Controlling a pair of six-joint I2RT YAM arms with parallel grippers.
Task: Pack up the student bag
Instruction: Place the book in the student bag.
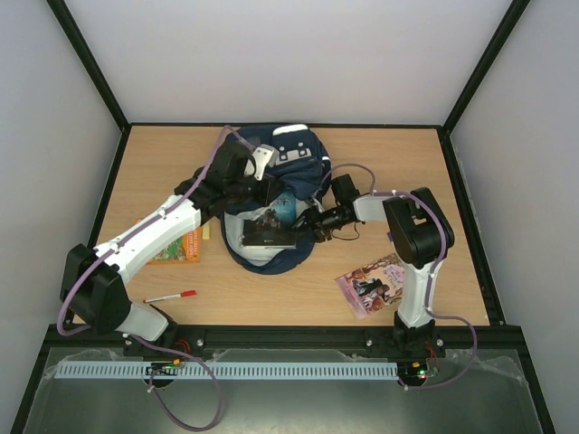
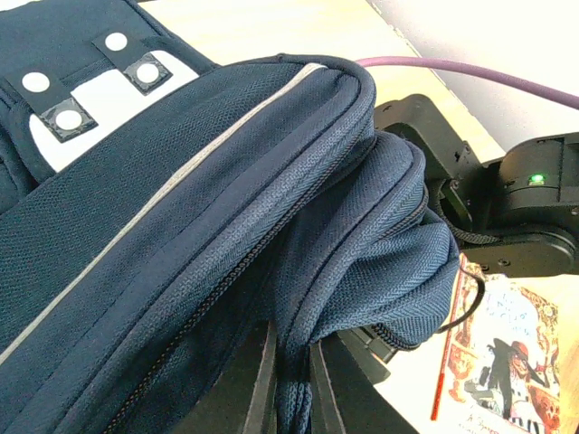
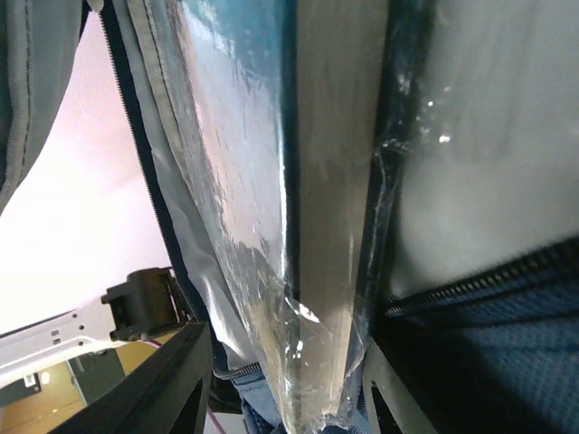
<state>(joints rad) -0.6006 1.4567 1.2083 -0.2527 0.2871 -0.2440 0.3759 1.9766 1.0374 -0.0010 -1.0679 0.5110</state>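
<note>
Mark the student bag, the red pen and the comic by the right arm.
student bag [image 1: 303, 167], top view, navy front panel.
red pen [image 1: 170, 296], top view, mid barrel.
comic [image 1: 371, 284], top view, cover centre.

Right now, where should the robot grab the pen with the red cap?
Probably mid-barrel on the pen, coming straight down from above. It lies flat on the table, nearly left to right, with bare wood on either side, so there's room to pinch across its thin width.
</note>
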